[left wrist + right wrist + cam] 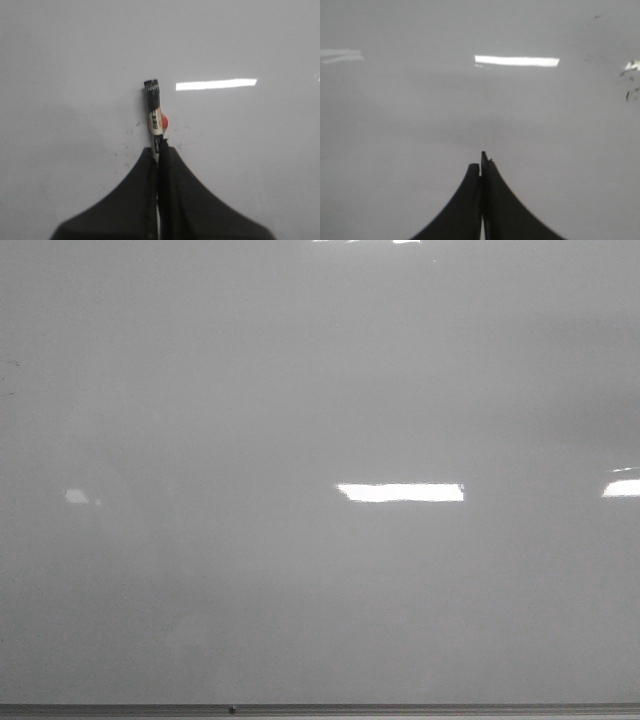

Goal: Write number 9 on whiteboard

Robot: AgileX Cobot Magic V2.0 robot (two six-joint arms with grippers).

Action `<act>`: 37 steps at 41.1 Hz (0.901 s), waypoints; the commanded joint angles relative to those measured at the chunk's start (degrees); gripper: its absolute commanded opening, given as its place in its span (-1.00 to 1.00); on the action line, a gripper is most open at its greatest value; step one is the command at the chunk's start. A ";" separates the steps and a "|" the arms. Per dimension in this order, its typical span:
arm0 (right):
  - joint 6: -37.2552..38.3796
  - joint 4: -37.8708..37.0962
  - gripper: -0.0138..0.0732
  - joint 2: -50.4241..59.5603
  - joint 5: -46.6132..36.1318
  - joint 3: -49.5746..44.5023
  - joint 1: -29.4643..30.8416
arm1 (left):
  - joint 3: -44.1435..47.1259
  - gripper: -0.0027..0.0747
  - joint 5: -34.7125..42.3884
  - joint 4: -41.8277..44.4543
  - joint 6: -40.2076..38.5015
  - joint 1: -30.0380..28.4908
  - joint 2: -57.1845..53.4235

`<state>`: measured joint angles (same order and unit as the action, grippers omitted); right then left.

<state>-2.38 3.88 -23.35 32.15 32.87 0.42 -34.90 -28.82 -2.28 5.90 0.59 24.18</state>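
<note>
The whiteboard [300,390] is a glossy pale grey surface that fills the front view, with a thin grey frame edge along the bottom. No number 9 shows on it in any view. Neither gripper shows in the front view. In the left wrist view my left gripper [159,150] is shut on a marker [155,112] with a white body, a red spot and a black end that points at the whiteboard [75,75]. In the right wrist view my right gripper [481,165] is shut and empty over the whiteboard [420,125].
Bright rectangular light reflections [400,492] lie on the board. Faint dark specks [131,145] mark the board around the marker. A few dark smudges [630,80] show at one edge of the right wrist view. A grey frame strip [320,708] runs along the board's lower edge.
</note>
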 commanded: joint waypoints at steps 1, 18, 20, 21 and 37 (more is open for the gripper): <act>0.09 0.29 -0.84 -3.52 -3.52 1.92 -0.11 | -0.94 -0.98 3.39 -0.60 -0.16 0.32 2.72; -1.83 0.29 -0.26 -10.84 -1.98 1.46 -0.11 | 0.04 -0.70 3.19 -0.72 -0.16 0.32 9.22; -2.11 0.29 0.11 -10.84 -1.87 1.46 -0.11 | 0.04 -0.39 3.19 -0.72 -0.16 0.32 10.64; -2.11 0.29 0.25 -10.84 -1.83 1.46 -0.11 | 0.04 -0.25 3.29 -0.72 -0.16 0.32 11.22; -2.11 0.29 0.77 -10.84 -2.08 1.46 -0.11 | -4.45 0.62 6.74 -2.26 -0.16 0.32 29.65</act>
<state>-3.96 3.88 -33.88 34.01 32.77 0.42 -35.64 -27.04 -3.75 5.90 0.59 49.82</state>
